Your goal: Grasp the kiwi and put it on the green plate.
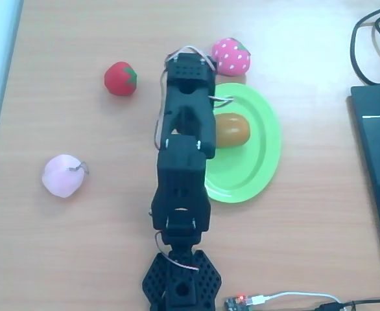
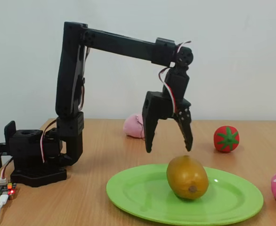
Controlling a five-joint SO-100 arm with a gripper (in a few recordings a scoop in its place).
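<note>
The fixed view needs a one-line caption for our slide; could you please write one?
Open end effector hovers just above the kiwi resting on the green plate, not touching it.

text: none legible | labels: none | brands: none | numbers: none | signs: none | both views checked

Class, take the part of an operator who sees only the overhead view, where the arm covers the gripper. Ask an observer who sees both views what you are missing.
Operator: Is the gripper open?
Observer: Yes. In the fixed view the gripper hangs with its jaws spread.
Operator: Does it touch the kiwi?
Observer: No. It hangs above the kiwi, with a gap between.
Operator: Is the kiwi resting on the green plate?
Observer: Yes, it sits on the green plate.
</note>
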